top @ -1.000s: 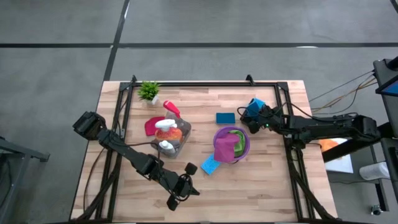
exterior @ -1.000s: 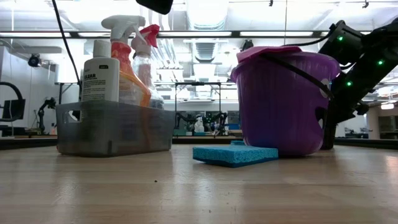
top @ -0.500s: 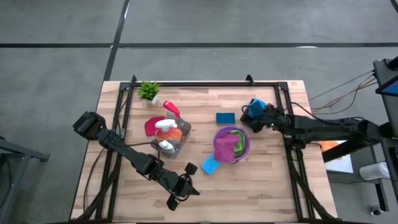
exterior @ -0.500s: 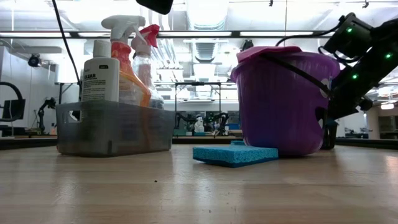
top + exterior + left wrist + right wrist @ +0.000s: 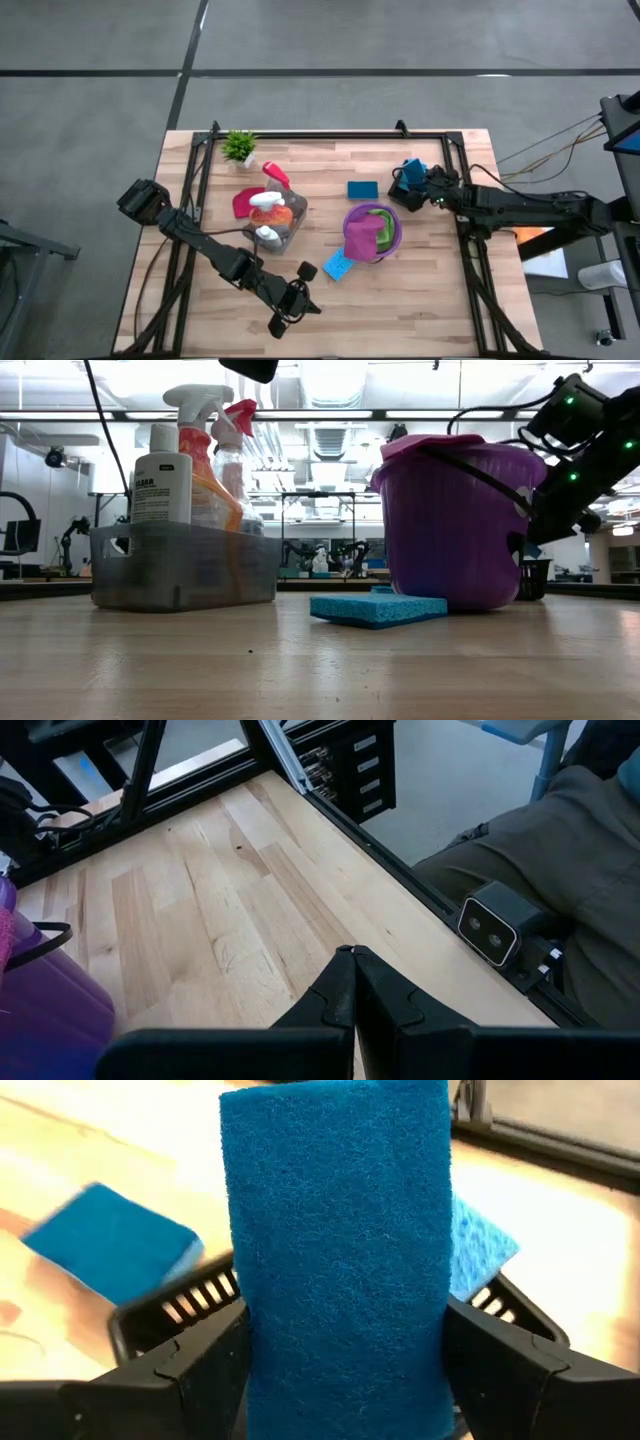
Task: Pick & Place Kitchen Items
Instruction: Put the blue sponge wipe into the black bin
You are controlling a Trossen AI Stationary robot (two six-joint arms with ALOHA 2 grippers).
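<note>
The right gripper (image 5: 408,176) clamps a blue sponge (image 5: 340,1250) across its width, near the table's far right, above the small black basket (image 5: 160,1320) and near the purple bucket (image 5: 392,238). The sponge is soft, so a loose squeeze could let it twist or slip free, and swinging low could clip the bucket's rim. The left gripper (image 5: 352,982) waits at the near edge, fingers pressed together on nothing. Two more blue sponges (image 5: 362,189) lie on the wood. The white bottle (image 5: 160,485) in the grey caddy (image 5: 180,568) carries a label, mostly too small to read.

Bright ceiling strip lights glare in the low view; shadows soft.
</note>
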